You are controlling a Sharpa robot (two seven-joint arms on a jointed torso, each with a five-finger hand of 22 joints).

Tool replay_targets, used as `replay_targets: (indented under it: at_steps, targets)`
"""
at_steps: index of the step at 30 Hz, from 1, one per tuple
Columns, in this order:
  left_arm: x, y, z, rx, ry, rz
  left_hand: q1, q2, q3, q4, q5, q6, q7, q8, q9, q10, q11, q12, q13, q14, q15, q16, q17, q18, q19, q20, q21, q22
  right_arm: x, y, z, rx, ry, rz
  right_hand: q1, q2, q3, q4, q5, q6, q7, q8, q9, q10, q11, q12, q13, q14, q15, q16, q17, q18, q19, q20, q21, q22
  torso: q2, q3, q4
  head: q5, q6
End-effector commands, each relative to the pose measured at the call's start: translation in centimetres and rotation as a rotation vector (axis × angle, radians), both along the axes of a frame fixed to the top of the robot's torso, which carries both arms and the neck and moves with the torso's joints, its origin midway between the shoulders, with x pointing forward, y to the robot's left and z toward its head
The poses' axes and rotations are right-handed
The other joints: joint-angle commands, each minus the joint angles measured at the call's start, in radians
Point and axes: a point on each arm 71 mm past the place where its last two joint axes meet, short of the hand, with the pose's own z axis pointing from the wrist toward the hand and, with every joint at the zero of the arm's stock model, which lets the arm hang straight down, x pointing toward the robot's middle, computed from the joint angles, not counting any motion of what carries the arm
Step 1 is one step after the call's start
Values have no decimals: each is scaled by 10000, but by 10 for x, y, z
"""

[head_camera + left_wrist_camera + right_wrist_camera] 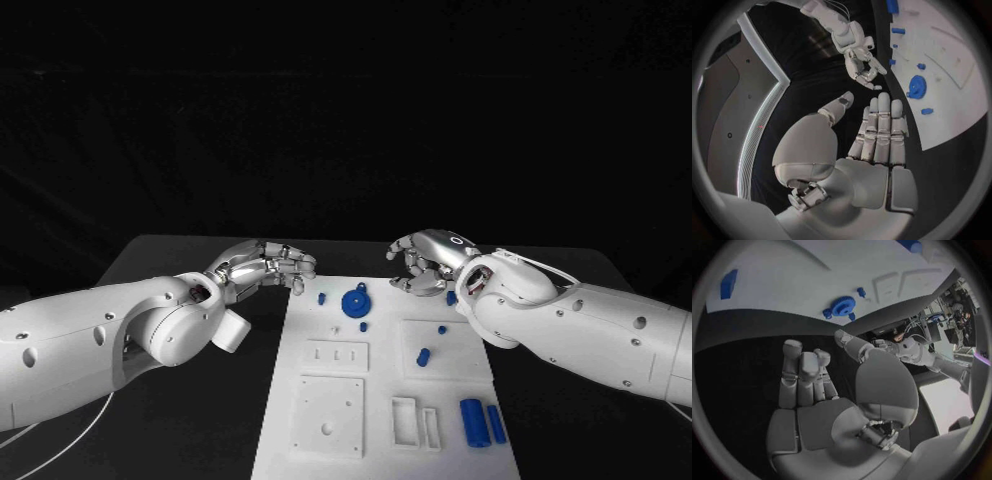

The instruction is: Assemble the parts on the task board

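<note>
Lying on the far end of the task board (335,400), the blue gear (356,302) sits flat, with small blue parts close round it. Both hands hover just beyond that far edge above the black surface (173,260), the gear between them. The left hand (267,266) holds nothing, fingers loosely curled; the right hand (426,262) likewise holds nothing. The right hand is the nearer, I judge.

Dim room, black around the task board (378,390), which is bright; wrist views bend strongly at edges.
</note>
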Motion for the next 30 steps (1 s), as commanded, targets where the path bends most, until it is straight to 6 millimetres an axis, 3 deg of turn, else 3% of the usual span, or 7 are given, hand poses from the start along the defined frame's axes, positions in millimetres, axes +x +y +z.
replay_targets:
  at_steps: [1,3,8,15,22,26,30]
  targets:
    - [0,-2,2,-44,-105,-129,9,10,45,12,-2,-75,16,-69,11,43,44,-37,12,-3,51,-52,16,130,-25,33,-52,15,-1,5,-4,78,851,382,200,109,41,-122,949,29,-29,46,-22,25,64,-4,-9,-14,77,-31,34,201,-5,-33,-51,168,-10,12,-41,-25,46]
    - [0,-2,2,-45,-108,-138,8,10,45,13,-1,-74,16,-69,11,44,44,-38,13,-3,51,-53,17,129,-25,33,-53,15,0,7,-6,-59,1035,442,344,336,155,-297,2051,7,-41,50,-37,31,50,14,-10,-11,48,-23,57,198,-8,-27,-44,182,-11,21,-51,-8,55]
    - [1,-2,1,-31,-97,-136,6,12,45,16,0,-74,16,-69,12,46,44,-41,14,-2,51,-54,19,129,-24,33,-54,16,2,17,-11,-427,1543,549,453,1303,691,-613,3091,-35,-139,48,-86,22,-43,9,-29,-25,-39,-40,82,200,-68,28,-57,194,-2,32,-19,-12,62]
    - [2,-3,1,-28,-94,-151,6,11,45,17,1,-73,16,-70,14,48,44,-44,16,-1,51,-56,21,129,-24,33,-55,17,7,34,-15,-1086,1642,578,-1076,2367,2703,-1280,2364,-117,-262,70,-239,56,-159,78,-9,43,-147,8,186,204,-45,85,143,210,9,7,-6,-3,50]
    - [2,-4,1,-26,-91,-156,9,10,46,16,1,-73,15,-71,15,49,44,-47,19,-1,51,-58,23,130,-24,33,-57,18,6,46,-19,-1588,1728,634,-1574,2710,3177,-1554,2443,-246,-388,99,-285,100,-280,131,2,149,-257,135,315,204,-7,42,220,206,7,-3,-18,21,9]
    - [2,-4,1,-29,-91,-168,18,6,48,10,1,-72,14,-71,16,51,43,-50,21,-1,50,-60,24,131,-24,31,-59,19,6,50,-20,-1751,1780,662,-1800,2839,3700,-1675,1655,-328,-476,134,-306,97,-358,160,2,176,-334,181,364,204,9,22,264,202,15,0,-26,25,-13]
    - [2,-4,1,-29,-90,-176,21,5,49,8,1,-71,14,-72,17,53,42,-52,22,-1,50,-61,26,132,-24,31,-60,20,7,53,-22,-1848,1754,651,-1897,2877,3810,-1693,1579,-353,-498,153,-310,100,-380,172,1,186,-353,192,373,204,23,16,281,200,4,1,-12,30,-32]
